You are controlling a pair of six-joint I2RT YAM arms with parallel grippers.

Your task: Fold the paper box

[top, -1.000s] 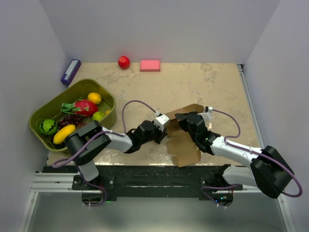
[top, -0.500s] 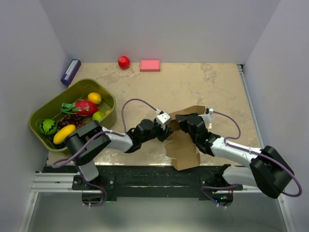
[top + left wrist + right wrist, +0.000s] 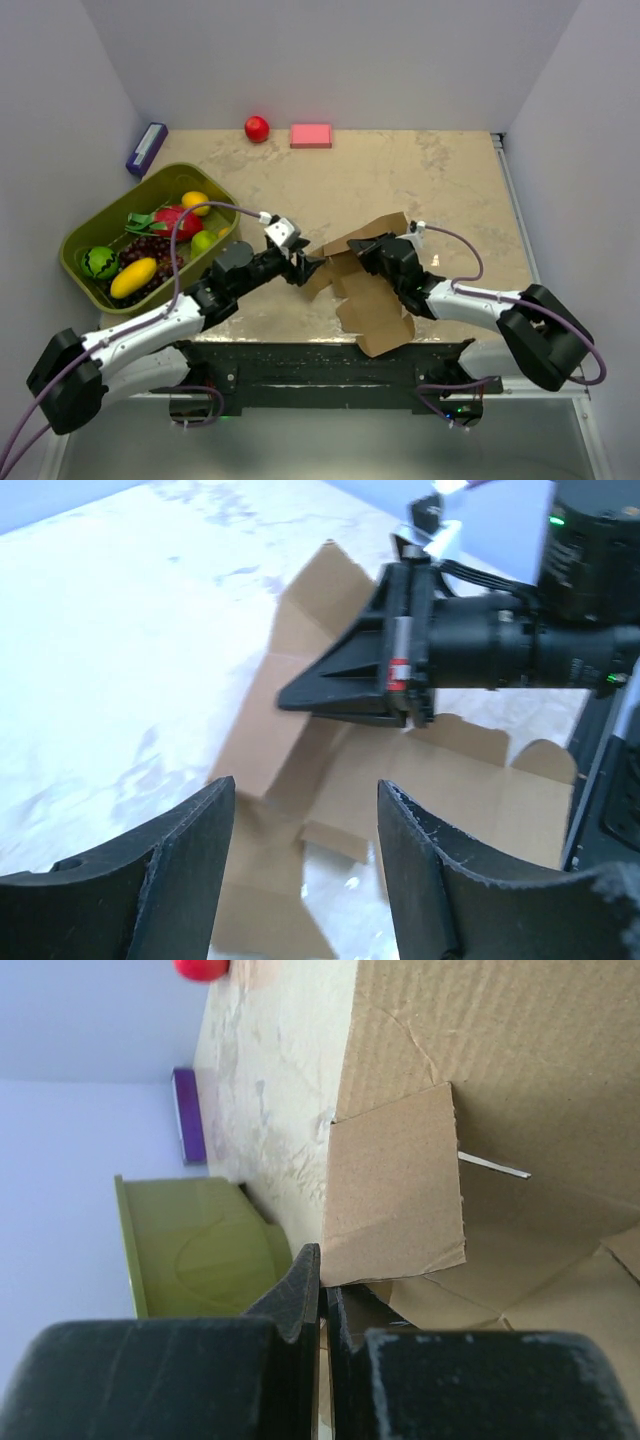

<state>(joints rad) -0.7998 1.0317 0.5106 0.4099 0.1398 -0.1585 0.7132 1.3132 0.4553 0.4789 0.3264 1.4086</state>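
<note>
- The paper box [image 3: 375, 300] is lying on the surface [image 3: 400, 170] near its front edge, between the two arms. It is showing as an unfolded brown cardboard sheet with flaps.
- The far part of the sheet is tilting up off the surface, while the near panels are lying flat.
- The left gripper [image 3: 308, 268] is reaching in from the left and hovering at the sheet's left edge. In the left wrist view, its fingers [image 3: 180, 880] are spreading wide apart with nothing between them, and the cardboard [image 3: 470, 790] is showing below the gap.
- The right gripper [image 3: 350, 252] is reaching in from the right, over the raised part of the sheet, with its tip pointing toward the left gripper.
- In the right wrist view, the right fingers [image 3: 300, 1295] are pressing almost together, leaving only a thin slit. A cardboard flap [image 3: 395, 1190] is ending right at their tips. I cannot tell whether any cardboard is being pinched between them.
- The left wrist view is showing those same black fingers [image 3: 330, 685] coming to a closed point over the fold of the sheet.
- A green bin [image 3: 95, 225] of toy fruit is sitting at the left, well apart from the box.
- A purple box [image 3: 146, 148], a red ball [image 3: 257, 127] and a pink block [image 3: 311, 135] are lying along the far edge.
</note>
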